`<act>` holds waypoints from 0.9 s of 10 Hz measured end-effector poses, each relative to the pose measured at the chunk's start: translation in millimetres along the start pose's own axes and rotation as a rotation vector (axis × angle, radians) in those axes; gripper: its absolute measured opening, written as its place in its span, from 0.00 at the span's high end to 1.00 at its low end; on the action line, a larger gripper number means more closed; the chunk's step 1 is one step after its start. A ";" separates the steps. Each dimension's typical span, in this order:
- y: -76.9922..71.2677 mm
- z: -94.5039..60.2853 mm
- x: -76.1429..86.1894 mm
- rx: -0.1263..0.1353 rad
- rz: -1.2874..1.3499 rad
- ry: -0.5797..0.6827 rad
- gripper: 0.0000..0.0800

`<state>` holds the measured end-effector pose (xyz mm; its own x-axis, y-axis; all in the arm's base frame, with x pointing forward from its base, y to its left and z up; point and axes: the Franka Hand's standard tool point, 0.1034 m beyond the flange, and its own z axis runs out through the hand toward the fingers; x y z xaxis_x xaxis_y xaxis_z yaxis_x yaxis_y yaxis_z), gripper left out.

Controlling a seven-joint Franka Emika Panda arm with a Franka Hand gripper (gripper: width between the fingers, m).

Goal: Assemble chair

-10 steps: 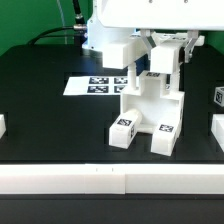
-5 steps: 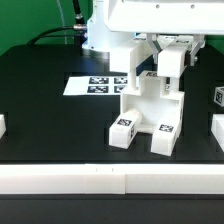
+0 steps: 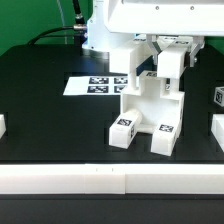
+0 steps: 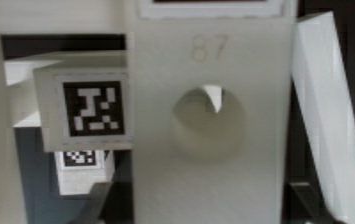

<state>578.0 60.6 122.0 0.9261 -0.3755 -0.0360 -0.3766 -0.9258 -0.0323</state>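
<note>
White plastic dominates the exterior view. One partly built chair (image 3: 150, 112) stands right of centre on the black table (image 3: 40, 115). Each of its two front feet carries a black-and-white tag on top, and the left one shows another on its side. In the upper right of the frame the gripper (image 3: 173, 50) hangs under the glossy robot body (image 3: 150, 15). Its two light grey fingers (image 3: 189, 46) are drawn narrow and clamped on one square leg (image 3: 170, 64), which stands upright on the chair's top. One marker board (image 3: 88, 85) lies flat at centre left, partly hidden behind the chair. Two plain white blocks sit at the frame's edges, one at the left (image 3: 2, 125) and one at the lower right (image 3: 218, 130). One tagged white piece (image 3: 218, 97) shows at the right edge. One long white rail (image 3: 110, 180) crosses the lower frame.

In the wrist view, one white panel (image 4: 174, 185) fills most of the picture, pierced by one round hole (image 4: 200, 120). Two tags show beside it, one large tag (image 4: 94, 105) and one smaller tag (image 4: 81, 157) farther off. One white slab (image 4: 334, 120) stands on the panel's other side. The fingertips show at the bottom, one on each side of the panel.
</note>
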 end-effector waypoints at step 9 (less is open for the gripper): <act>-0.9 -0.6 2.7 0.005 0.004 0.016 0.64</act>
<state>580.8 60.4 122.5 0.9247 -0.3801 -0.0203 -0.3806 -0.9240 -0.0372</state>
